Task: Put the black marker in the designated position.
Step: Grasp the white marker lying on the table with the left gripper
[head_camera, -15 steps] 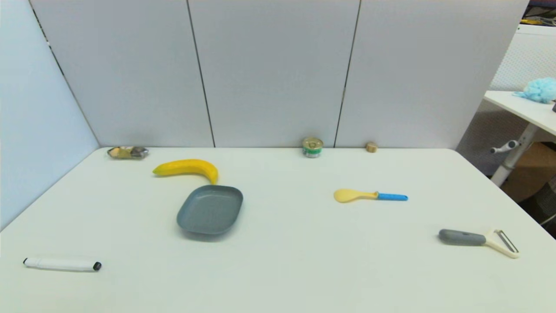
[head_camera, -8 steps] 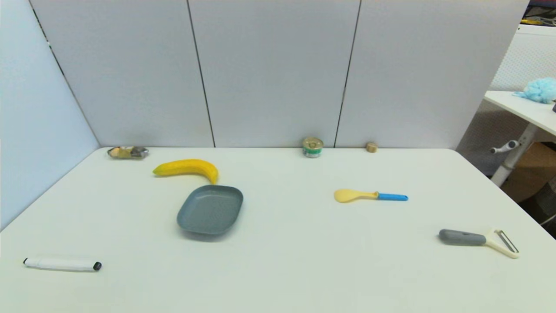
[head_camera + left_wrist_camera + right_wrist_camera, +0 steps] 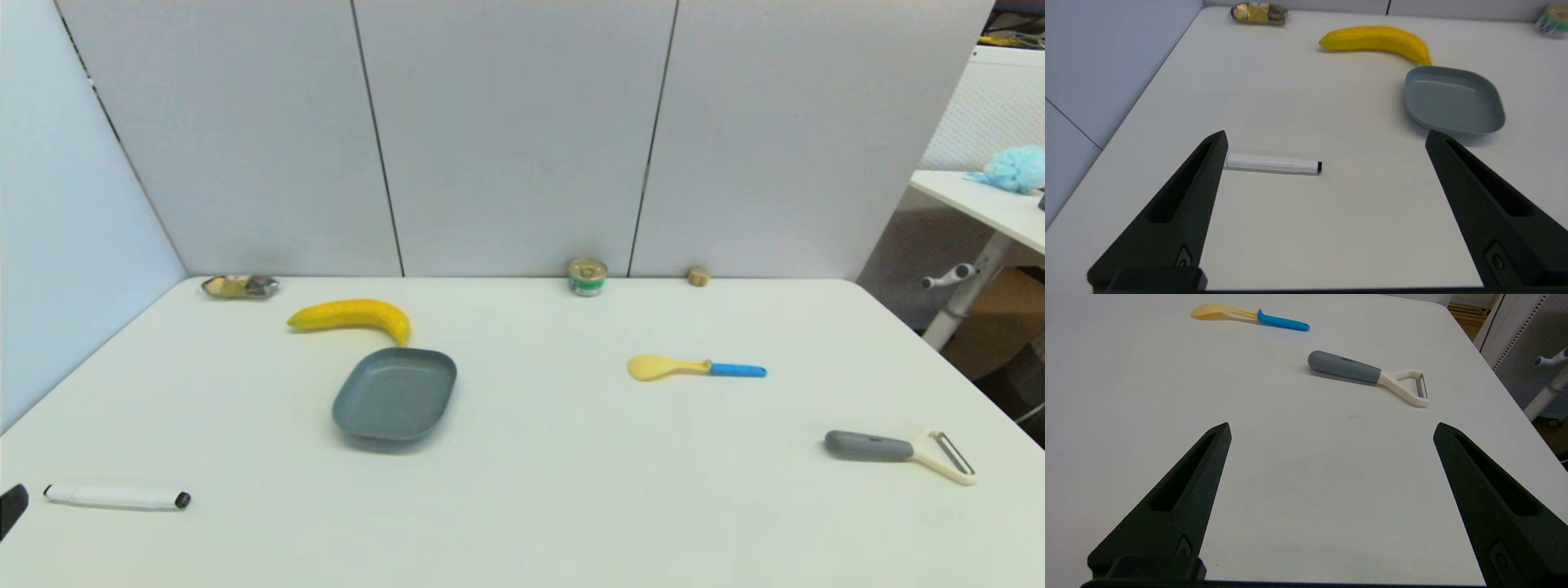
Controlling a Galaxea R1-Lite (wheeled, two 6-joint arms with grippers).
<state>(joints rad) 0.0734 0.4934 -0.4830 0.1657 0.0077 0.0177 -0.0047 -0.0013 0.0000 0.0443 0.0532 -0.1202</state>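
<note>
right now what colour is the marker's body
White, with a small black end; the black marker shows best in the left wrist view.

the head camera looked forward and down over the whole white table (image 3: 571,506) toward its far edge. the left wrist camera sat low near the left front corner, sharing the black marker (image 3: 114,496) (image 3: 1271,163); the right wrist camera faced the right side, sharing the peeler (image 3: 898,451) (image 3: 1367,375).

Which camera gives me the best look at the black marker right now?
The left wrist view: the black marker lies close ahead of the open left hand, flat on the table, only its left end hidden by a finger. The head view shows it small at the table's left edge. The right wrist view misses it.
</note>
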